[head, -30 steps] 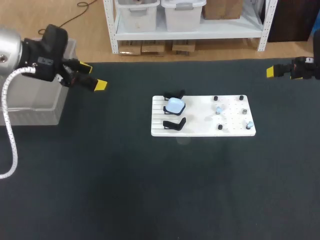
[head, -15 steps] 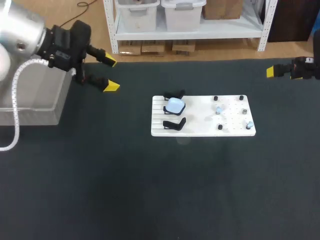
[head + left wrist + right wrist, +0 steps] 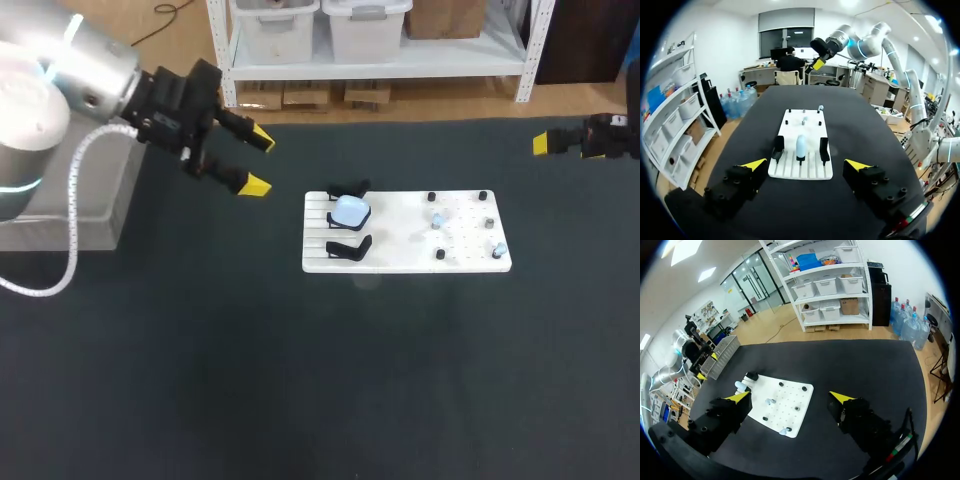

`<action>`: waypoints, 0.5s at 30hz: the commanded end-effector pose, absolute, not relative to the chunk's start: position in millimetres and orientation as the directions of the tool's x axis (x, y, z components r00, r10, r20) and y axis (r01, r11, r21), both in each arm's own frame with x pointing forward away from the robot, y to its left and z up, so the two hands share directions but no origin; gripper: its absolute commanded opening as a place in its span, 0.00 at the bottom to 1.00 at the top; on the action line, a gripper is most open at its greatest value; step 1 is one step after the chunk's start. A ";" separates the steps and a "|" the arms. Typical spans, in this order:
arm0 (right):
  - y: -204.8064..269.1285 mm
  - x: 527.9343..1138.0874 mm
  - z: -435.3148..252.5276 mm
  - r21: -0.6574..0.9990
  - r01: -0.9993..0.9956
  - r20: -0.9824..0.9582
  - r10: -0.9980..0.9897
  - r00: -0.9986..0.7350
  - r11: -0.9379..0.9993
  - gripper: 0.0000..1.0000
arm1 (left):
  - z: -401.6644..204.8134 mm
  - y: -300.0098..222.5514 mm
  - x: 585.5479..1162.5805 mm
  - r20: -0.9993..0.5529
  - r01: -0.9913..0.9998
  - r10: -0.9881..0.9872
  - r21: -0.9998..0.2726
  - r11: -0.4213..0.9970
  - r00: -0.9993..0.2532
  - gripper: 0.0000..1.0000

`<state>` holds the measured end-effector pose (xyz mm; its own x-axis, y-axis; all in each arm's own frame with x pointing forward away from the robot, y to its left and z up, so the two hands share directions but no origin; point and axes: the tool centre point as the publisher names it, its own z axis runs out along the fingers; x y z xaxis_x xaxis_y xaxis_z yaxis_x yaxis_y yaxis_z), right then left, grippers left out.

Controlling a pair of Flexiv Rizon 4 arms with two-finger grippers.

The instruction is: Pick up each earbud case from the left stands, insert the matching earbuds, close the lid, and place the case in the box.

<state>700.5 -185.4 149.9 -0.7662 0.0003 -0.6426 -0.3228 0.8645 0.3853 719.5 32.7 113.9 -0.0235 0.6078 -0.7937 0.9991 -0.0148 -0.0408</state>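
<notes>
A pale blue earbud case [image 3: 350, 211] stands shut on the middle of three black stands at the left end of a white board [image 3: 405, 255]. The two outer stands [image 3: 348, 249] are bare. Small earbuds [image 3: 437, 221] and black pegs dot the board's right half. My left gripper [image 3: 259, 162] hangs open left of the board, a short way from the stands. In the left wrist view the case [image 3: 800, 146] lies straight ahead of the open left gripper [image 3: 807, 166]. My right gripper [image 3: 545, 143] is far right of the board; its wrist view shows the right gripper [image 3: 790, 399] open and empty.
A translucent grey box [image 3: 60, 215] sits at the table's left edge, partly behind my left arm. The box [image 3: 722, 355] also shows beyond the board [image 3: 790, 412] in the right wrist view. Dark cloth covers the table around the board.
My left arm has swung right from beside the box toward the board's stand end, gripper still open. The right arm and the case have not moved.
</notes>
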 end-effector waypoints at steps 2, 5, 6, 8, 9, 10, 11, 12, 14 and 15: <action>-185.6 700.3 149.9 0.386 -0.324 -0.643 0.000 -0.766 0.864 1.00 | 100.8 15.6 725.9 -0.802 0.991 0.598 -0.094 -0.090 -0.022 1.00; -185.6 700.3 149.9 0.386 -0.324 -0.643 0.000 -0.766 0.864 1.00 | 96.6 8.4 722.5 -0.808 0.991 0.589 -0.092 -0.096 -0.018 1.00; -185.6 700.3 149.9 0.386 -0.324 -0.643 0.000 -0.766 0.864 1.00 | 94.9 6.2 721.2 -0.809 0.991 0.587 -0.091 -0.098 -0.016 1.00; -185.6 700.3 149.9 0.386 -0.324 -0.643 0.000 -0.766 0.864 1.00 | 92.2 3.6 718.9 -0.813 0.990 0.582 -0.093 -0.103 -0.016 1.00; -185.6 700.3 149.9 0.386 -0.324 -0.643 0.000 -0.766 0.864 1.00 | 90.7 2.5 717.7 -0.815 0.990 0.580 -0.095 -0.103 -0.018 1.00; -185.6 700.3 149.9 0.386 -0.324 -0.643 0.000 -0.766 0.864 1.00 | 89.2 1.3 716.5 -0.816 0.990 0.578 -0.098 -0.103 -0.020 1.00; -185.6 700.3 149.9 0.386 -0.324 -0.643 0.000 -0.766 0.864 1.00 | 88.5 0.8 715.9 -0.817 0.990 0.576 -0.100 -0.103 -0.022 1.00; -185.6 700.3 149.9 0.386 -0.324 -0.643 0.000 -0.766 0.864 1.00 | 87.4 -0.2 714.3 -0.819 0.989 0.574 -0.103 -0.105 -0.025 1.00; -185.6 700.3 149.9 0.386 -0.324 -0.643 0.000 -0.766 0.864 1.00 | 86.1 -1.3 711.8 -0.820 0.989 0.572 -0.106 -0.105 -0.027 1.00; -185.6 700.3 149.9 0.386 -0.324 -0.643 0.000 -0.766 0.864 1.00 | 85.9 -1.6 710.6 -0.821 0.989 0.570 -0.107 -0.105 -0.028 1.00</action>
